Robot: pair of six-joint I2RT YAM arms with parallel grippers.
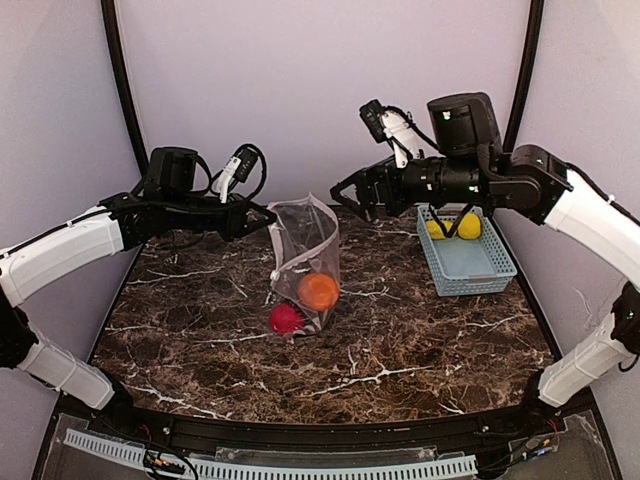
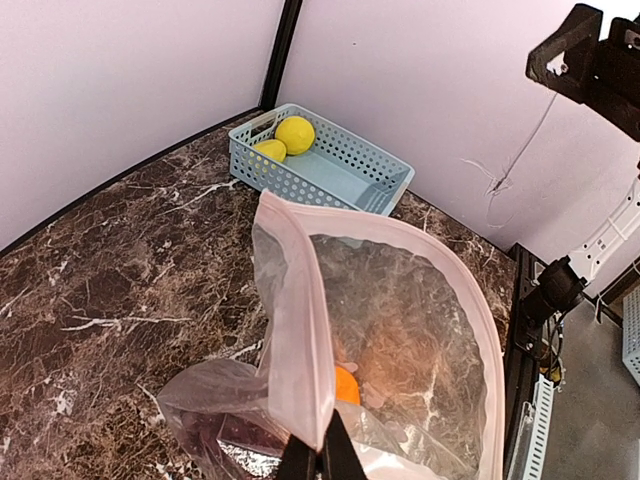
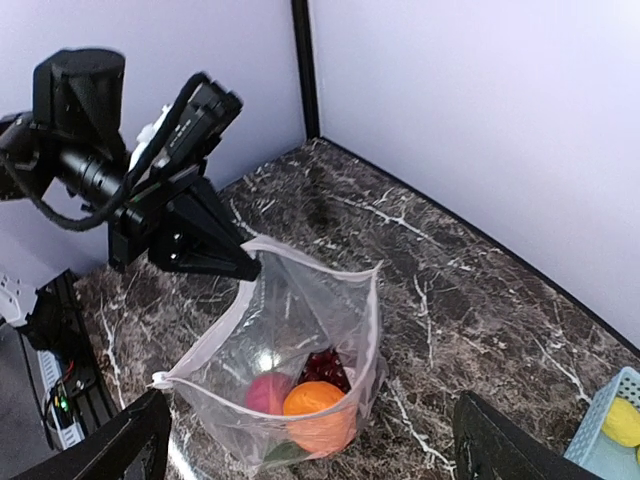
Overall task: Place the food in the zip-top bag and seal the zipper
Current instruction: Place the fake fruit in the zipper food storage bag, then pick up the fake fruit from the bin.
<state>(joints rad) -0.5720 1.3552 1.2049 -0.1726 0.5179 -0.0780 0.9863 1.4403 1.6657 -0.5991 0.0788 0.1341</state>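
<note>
The left arm (image 1: 70, 245) reaches from its base up and inward, forearm nearly level above the tabletop, wrist pointing toward the middle. The left gripper (image 1: 268, 216) is clamped tight on the upper rim of the zip-top bag (image 1: 308, 240), its fingertips (image 2: 320, 458) pressed together with the strip between them. The right arm (image 1: 590, 215) rises from its base, bends at the elbow and stretches leftward, held high. The right gripper (image 1: 340, 197) hangs in the air, its fingers (image 3: 138, 442) spread wide, gripping nothing.
</note>
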